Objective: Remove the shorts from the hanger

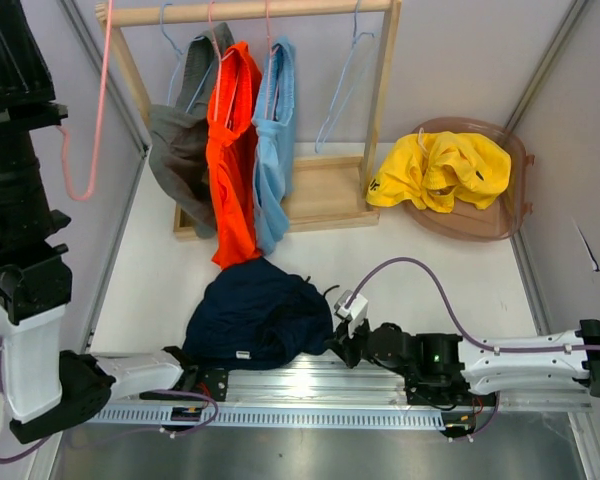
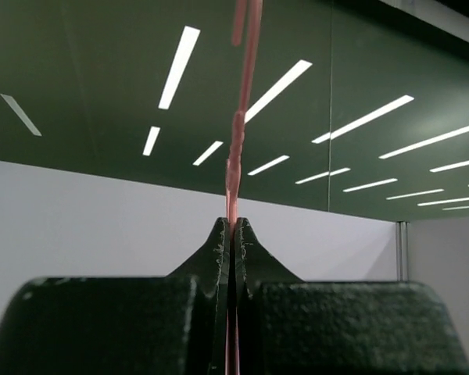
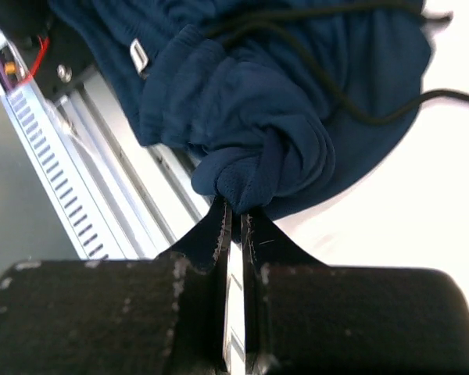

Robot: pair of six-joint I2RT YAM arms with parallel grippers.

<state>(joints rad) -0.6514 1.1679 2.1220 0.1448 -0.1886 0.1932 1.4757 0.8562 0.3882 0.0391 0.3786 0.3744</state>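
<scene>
Navy shorts (image 1: 260,315) are heaped in front of the wooden rack (image 1: 250,12), with a fold pinched tight in the right gripper (image 3: 233,212). Grey shorts (image 1: 180,140), orange shorts (image 1: 230,150) and light blue shorts (image 1: 273,150) are hung on the rack; yellow shorts (image 1: 440,170) are piled in the basket (image 1: 515,205) to its right. A pink hanger (image 2: 238,141) is clamped in the left gripper (image 2: 233,226), raised left of the rack.

walls (image 1: 570,150): grey | tbl (image 1: 500,270): white | ceiling (image 2: 78,47): dark, strip lights (image 2: 180,66)
</scene>
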